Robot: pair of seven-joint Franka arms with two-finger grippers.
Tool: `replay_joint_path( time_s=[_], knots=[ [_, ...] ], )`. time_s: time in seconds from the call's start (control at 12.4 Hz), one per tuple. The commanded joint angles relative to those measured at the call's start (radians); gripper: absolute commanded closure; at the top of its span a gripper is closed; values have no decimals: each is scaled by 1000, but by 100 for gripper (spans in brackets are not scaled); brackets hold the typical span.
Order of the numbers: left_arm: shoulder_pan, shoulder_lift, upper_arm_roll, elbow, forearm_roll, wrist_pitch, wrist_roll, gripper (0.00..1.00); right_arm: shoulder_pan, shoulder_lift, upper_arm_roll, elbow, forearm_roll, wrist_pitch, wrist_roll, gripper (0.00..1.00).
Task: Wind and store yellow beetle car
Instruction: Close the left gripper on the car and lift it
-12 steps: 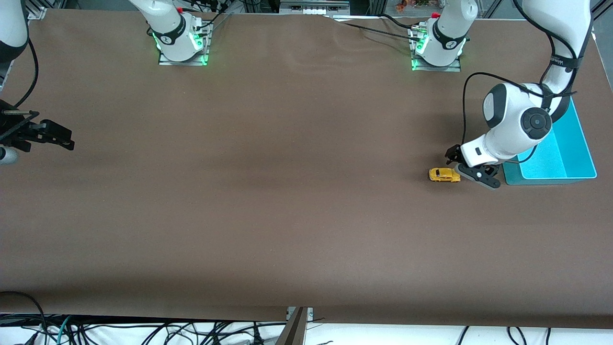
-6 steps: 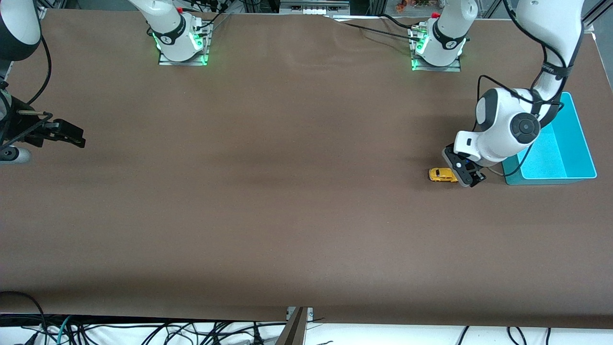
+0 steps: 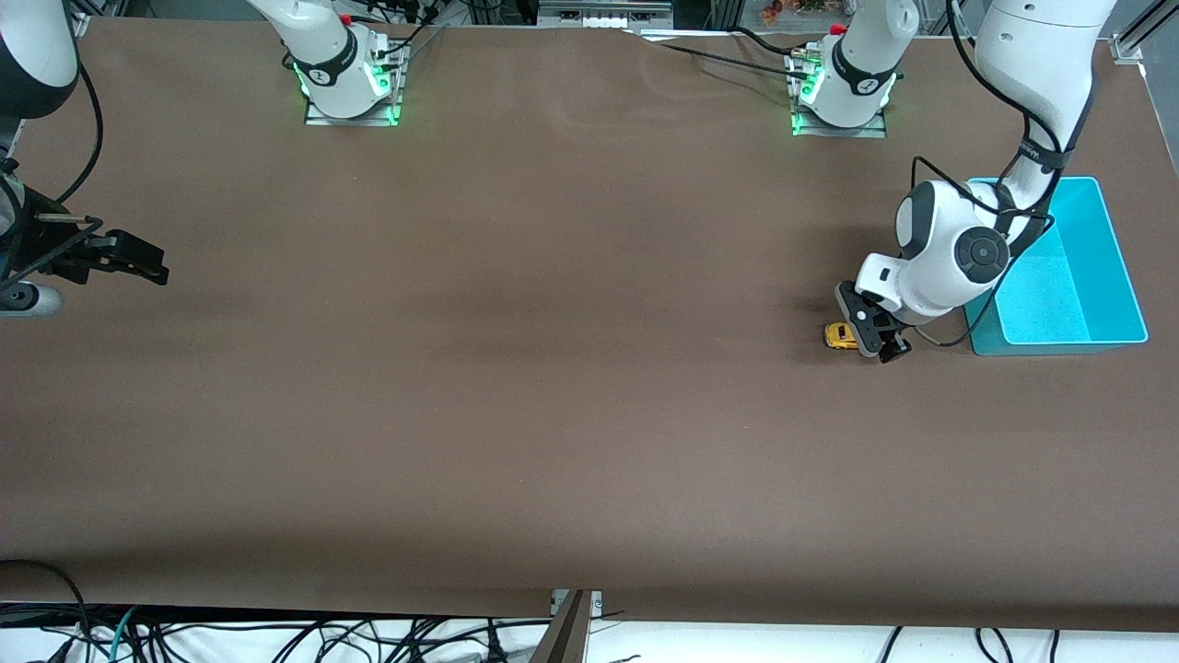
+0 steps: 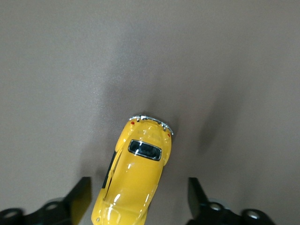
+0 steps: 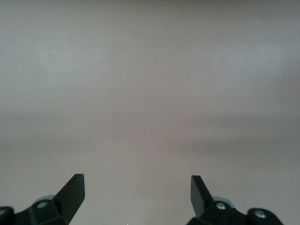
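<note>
While it sits on the brown table (image 3: 553, 368):
Car: small glossy yellow beetle-shaped toy car (image 4: 136, 173), dark window, chrome bumper, just beside the teal plastic bin (image 3: 1119, 304).
Left gripper (image 4: 136, 199): low over the car, fingers spread either side, not touching.
Right gripper (image 5: 137, 190): waiting at its table end, jaws spread, empty.

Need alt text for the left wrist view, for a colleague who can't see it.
A yellow beetle car sits on the brown table, between the two open fingers of the left claw, neither finger touching it.
</note>
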Motion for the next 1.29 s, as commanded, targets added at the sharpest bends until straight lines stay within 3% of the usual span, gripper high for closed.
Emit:
replay_joint_path(
  time_s=[0.0, 0.08, 0.32, 0.56, 0.72, 1.05, 1.21],
  knots=[
    [-10, -7, 3, -2, -25, 5, 28, 82, 0, 14, 2, 32, 17, -9, 10, 0],
    [-10, -7, 3, -4, -25, 5, 26, 100, -2, 14, 2, 34, 19, -7, 5, 0],
    [-7, -73, 5, -2, -21, -13, 69, 100, -5, 14, 0, 34, 14, -9, 2, 0],
    [20, -284, 8, 5, -5, -275, 121, 100, -2, 16, 0, 34, 10, -7, 3, 0],
    [100, -382, 11, 5, 16, -447, 132, 100, -2, 17, 0, 34, 7, -9, 3, 0],
    [160, -411, 129, -11, 123, -503, 273, 100, 0, 17, 0, 34, 8, -7, 6, 0],
    [201, -417, 154, -34, 195, -544, 378, 100, -2, 17, 0, 34, 8, -7, 5, 0]
  ],
)
